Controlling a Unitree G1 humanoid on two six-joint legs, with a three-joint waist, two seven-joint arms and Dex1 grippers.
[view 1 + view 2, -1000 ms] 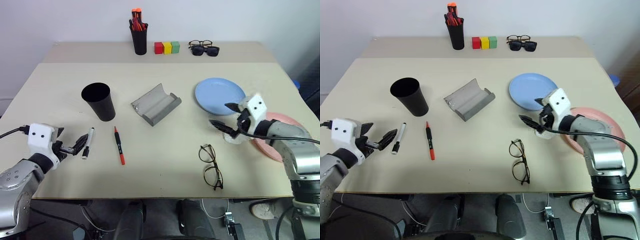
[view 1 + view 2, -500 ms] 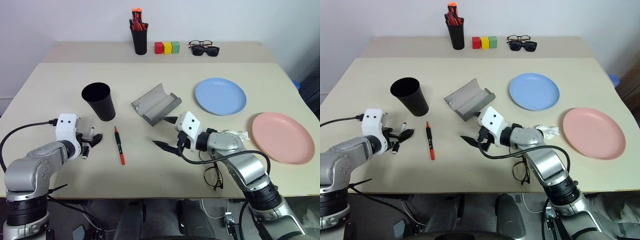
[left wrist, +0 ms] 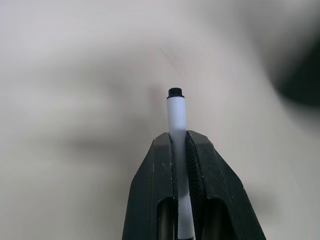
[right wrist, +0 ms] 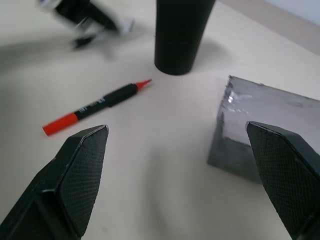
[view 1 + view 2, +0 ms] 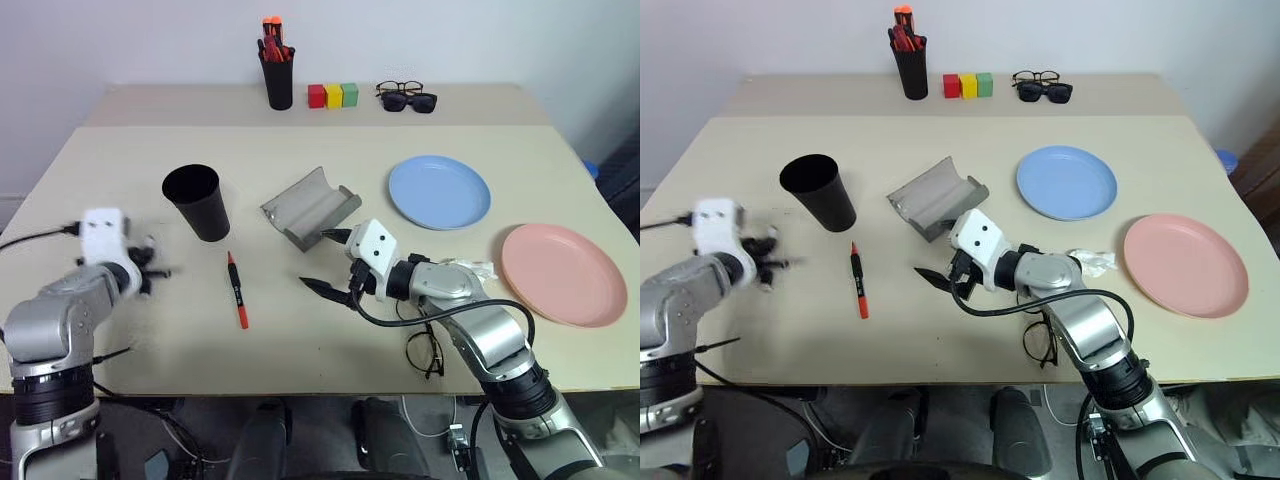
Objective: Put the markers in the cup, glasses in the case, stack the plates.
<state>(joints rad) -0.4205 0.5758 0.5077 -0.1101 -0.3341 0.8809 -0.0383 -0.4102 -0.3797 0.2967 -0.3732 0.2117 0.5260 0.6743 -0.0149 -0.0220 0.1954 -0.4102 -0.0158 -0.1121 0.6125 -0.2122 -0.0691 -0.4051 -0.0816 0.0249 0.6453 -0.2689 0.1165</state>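
Observation:
My left gripper (image 3: 178, 137) is shut on the white marker (image 3: 177, 115), whose black end sticks out past the fingertips. From the head views this gripper (image 5: 145, 270) hangs blurred above the table's left side, near the black cup (image 5: 197, 200). The red marker (image 5: 235, 290) lies on the table right of it. My right gripper (image 5: 318, 260) stands open and empty just in front of the open grey case (image 5: 312, 207). The wire-rimmed glasses (image 5: 425, 345) lie partly under my right forearm. The blue plate (image 5: 440, 192) and the pink plate (image 5: 565, 273) lie apart at the right.
At the back stand a black holder of red pens (image 5: 278, 70), three coloured blocks (image 5: 333, 95), and sunglasses with a black-framed pair (image 5: 408, 97). A small white crumpled thing (image 5: 478, 268) lies beside my right forearm, left of the pink plate.
My left gripper shut on the white marker and moved it to the left, close to the table. My right arm swung from the plates to the middle, then stayed still.

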